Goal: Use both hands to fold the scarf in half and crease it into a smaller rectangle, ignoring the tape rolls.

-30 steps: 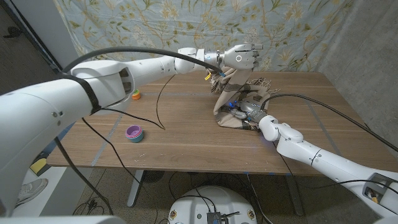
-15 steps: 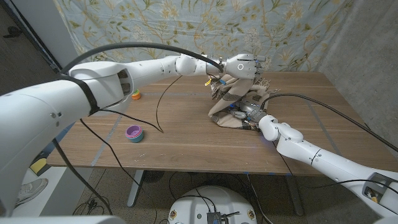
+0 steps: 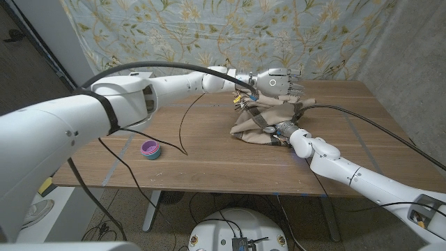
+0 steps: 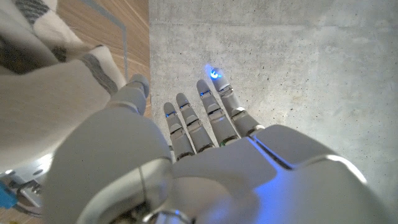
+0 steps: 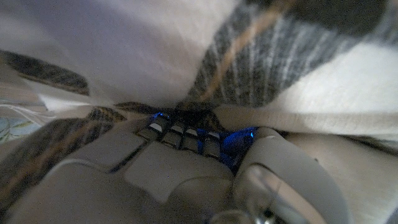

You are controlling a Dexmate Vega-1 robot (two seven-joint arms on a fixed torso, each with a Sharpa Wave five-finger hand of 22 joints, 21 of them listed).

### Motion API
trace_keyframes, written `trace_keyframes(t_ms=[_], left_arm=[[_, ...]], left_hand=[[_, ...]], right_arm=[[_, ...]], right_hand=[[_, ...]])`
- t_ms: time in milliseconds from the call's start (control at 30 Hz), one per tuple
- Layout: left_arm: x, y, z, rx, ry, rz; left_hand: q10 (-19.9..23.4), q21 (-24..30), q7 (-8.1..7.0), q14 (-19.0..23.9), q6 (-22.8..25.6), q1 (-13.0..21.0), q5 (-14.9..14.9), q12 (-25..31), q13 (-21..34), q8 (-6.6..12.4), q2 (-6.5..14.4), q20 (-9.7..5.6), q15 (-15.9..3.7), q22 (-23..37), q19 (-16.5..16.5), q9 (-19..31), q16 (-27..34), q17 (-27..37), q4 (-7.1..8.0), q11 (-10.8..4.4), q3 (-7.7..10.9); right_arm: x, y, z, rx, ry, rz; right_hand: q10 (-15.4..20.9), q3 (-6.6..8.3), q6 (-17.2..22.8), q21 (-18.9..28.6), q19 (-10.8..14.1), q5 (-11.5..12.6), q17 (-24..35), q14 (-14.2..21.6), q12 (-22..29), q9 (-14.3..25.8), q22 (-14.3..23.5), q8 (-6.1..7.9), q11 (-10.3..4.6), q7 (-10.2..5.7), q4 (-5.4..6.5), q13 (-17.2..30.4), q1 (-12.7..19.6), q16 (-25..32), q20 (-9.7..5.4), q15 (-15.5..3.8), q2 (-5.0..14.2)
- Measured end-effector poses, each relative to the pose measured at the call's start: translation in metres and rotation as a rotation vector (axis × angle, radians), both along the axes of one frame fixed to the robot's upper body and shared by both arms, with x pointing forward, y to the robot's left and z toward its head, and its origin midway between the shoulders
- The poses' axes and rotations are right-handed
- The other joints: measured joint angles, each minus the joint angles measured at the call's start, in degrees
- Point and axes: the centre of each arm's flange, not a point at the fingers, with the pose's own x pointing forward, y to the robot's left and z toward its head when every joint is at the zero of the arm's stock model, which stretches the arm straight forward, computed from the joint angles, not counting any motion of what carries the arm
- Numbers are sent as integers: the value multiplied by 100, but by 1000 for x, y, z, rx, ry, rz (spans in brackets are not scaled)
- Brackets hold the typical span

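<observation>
Two robot hands at our scarf (image 3: 261,120), bunched mid-tabletop (image 3: 209,157), our left robot hand (image 3: 277,81) above it, fingers spread, holding nothing, right robot hand (image 3: 282,130) buried in cloth, grip unclear.

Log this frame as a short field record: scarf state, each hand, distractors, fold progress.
scarf: beige plaid scarf, bunched in a heap on the wooden table, not flat
left hand: left hand raised over the far side of the heap; left wrist view shows its fingers extended past the table edge, cloth beside the thumb; holding nothing
right hand: right hand pushed in under the scarf's folds; grip cannot be told
distractors: purple tape roll on the table, apart from the scarf
fold progress: no neat rectangle yet
</observation>
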Motion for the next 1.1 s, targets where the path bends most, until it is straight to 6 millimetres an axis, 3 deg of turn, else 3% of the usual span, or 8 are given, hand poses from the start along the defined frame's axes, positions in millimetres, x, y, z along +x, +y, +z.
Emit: trace_keyframes(t_ms=[200, 367, 433, 600, 667, 767, 867, 1100], left_arm=[[-1, -3, -1, -83, -28, -11], [-2, 5, -2, -137, 4, 15], [-2, 11, 1, -169, 30, 47], [-8, 19, 10, -220, 112, 110], [-10, 21, 14, -235, 146, 138], [-14, 24, 22, -257, 197, 178], [-19, 28, 32, -280, 268, 238], [-15, 37, 39, -304, 368, 400]], left_hand=[[29, -193, 5, -32, 16, -485, -46, 51, -21, 46, 415, 1, 5, 0, 2, 14, 66, 3, 318, 23, 34], [222, -370, 9, 29, 57, -946, -132, 91, -24, 46, 108, 38, 7, 0, 39, 0, 66, -26, 398, 35, -95], [295, -456, 6, 30, 119, -1166, -134, 92, -16, 46, -100, 114, 7, 9, 12, 0, 66, -26, 436, 45, -217], [320, -644, 68, -93, 289, -1528, -106, 135, -16, 89, -281, 344, 16, 27, -196, 0, 66, -26, 536, 136, -363], [351, -727, 102, -174, 376, -1627, -84, 135, -14, 90, -307, 452, 16, 27, -312, 1, 40, -26, 567, 167, -395], [322, -838, 130, -265, 529, -1724, -46, 135, 10, 134, -358, 540, 25, 39, -525, 1, 29, -26, 591, 254, -418], [277, -908, 161, -347, 557, -1812, -38, 135, 10, 134, -370, 608, 23, 54, -654, 1, 29, -26, 609, 323, -469], [290, -952, 184, -358, 534, -1842, -22, 135, 10, 134, -401, 642, 17, 54, -689, 2, 29, -26, 616, 371, -488]], right_arm=[[-2, 0, 3, -10, 12, 1], [-6, -1, 7, -12, 9, -3], [-8, -3, 9, -15, 6, -8], [-15, -2, 18, -20, -11, -7], [-19, -1, 27, -20, -29, -8], [-22, -1, 32, -22, -39, -10], [-28, 0, 40, -26, -54, -10], [-42, 1, 54, -37, -75, -24]], right_hand=[[0, 0, 0, 0, 1, 0, 0, 0, 4, 0, 1, 0, 0, 0, 0, 0, 0, 0, -1, 1, 0], [0, 23, 2, 3, 107, 0, 11, 34, 40, 6, 6, 11, 0, -1, -23, 34, 0, 1, -101, 12, 0], [3, 24, 3, 15, 158, 0, 50, 69, 64, 16, 8, 34, -2, 0, -23, 38, 0, 21, -148, 16, 0], [24, 56, 4, 410, 161, 41, 55, 134, 35, 11, 28, 27, -18, 0, -55, -10, 0, 18, -146, 33, 0], [24, 80, 4, 410, 173, 45, 35, 136, 35, 9, 327, 27, -18, 0, -79, -10, 0, 18, -135, 33, 0], [24, 79, 4, 410, 271, 45, 17, 156, 35, 10, 700, 27, -18, 0, -79, -9, 0, 20, -80, 54, 0], [24, 123, 4, 415, 625, 45, 16, 143, 36, 10, 806, 27, -18, 0, -82, -7, 0, 22, 252, 40, 0], [24, 127, 4, 421, 700, 45, -10, 142, 36, 11, 791, 27, -18, 0, -78, -6, 0, 22, 268, 40, 0]])
